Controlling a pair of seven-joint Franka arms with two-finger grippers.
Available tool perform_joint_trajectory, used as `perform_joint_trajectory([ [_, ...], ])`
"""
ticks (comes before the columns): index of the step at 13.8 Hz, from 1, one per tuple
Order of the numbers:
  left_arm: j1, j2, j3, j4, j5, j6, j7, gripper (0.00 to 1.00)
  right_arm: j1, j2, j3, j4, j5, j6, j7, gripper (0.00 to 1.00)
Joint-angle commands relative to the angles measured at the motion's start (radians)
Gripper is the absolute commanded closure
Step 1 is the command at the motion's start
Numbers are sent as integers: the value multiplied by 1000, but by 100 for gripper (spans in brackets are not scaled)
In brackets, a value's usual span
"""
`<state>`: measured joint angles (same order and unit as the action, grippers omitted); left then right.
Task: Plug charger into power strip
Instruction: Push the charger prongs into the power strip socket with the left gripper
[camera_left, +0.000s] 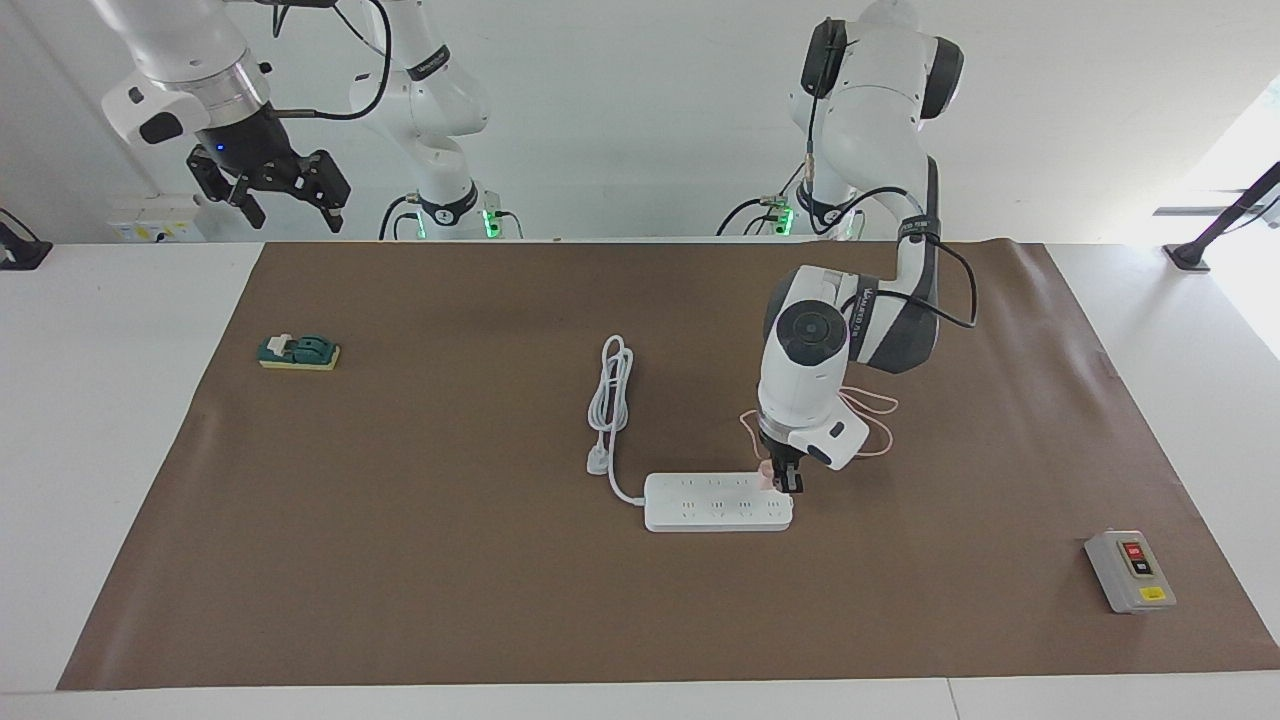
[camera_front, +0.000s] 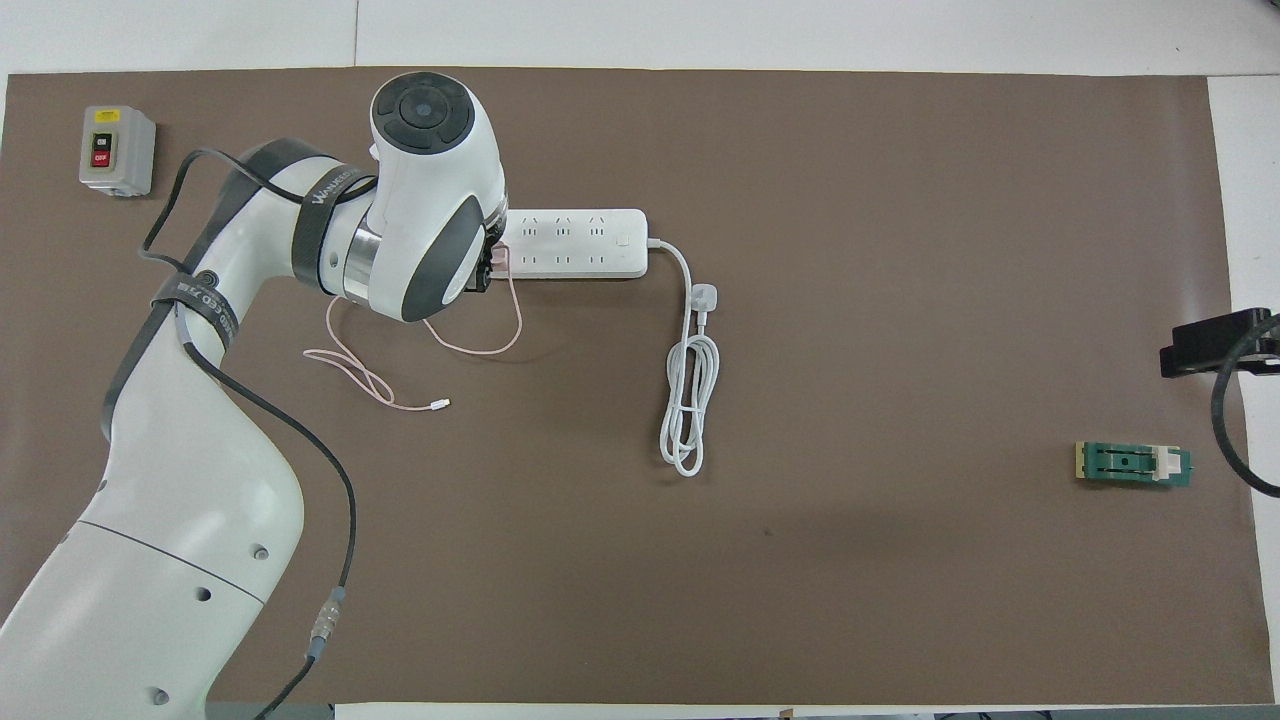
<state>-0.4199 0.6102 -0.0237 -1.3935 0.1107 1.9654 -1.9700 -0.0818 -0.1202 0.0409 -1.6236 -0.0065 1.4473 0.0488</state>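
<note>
**At the power strip: charger held against the end sockets**

At the end of the power strip (camera_left: 717, 502) toward the left arm's end of the bench (camera_left: 450, 560), the left pincer (camera_left: 784, 481) points down and is clamped on the charger (camera_left: 768, 473), a small pink cube touching the strip's top at its last sockets. The charger's thin pink cable (camera_front: 400, 375) loops over the brown mat nearer the robots than the strip. The strip's thick white cord (camera_left: 610, 400) lies coiled, also nearer the robots than the strip. The right pincer (camera_left: 285, 195) waits up in the air with its jaws spread, holding nothing, well apart from the strip. A grey switch box (camera_left: 1129, 570) and a green block (camera_left: 299, 352) sit far from the strip, toward opposite ends of the bench.
</note>
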Motion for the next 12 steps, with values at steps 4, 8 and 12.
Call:
perform_joint_trajectory([
  [4, -4, -7, 5, -62, 0, -7, 66, 100, -18, -24, 11, -15, -1, -2, 0, 0],
  [8, 30, -91, 5, -50, -3, -46, 128, 0, -19, -27, 7, -15, -1, -4, 0, 0],
  [12, 105, -153, -1, 10, -6, -155, 288, 0, -18, -30, 7, -15, -1, -8, -1, 0],
])
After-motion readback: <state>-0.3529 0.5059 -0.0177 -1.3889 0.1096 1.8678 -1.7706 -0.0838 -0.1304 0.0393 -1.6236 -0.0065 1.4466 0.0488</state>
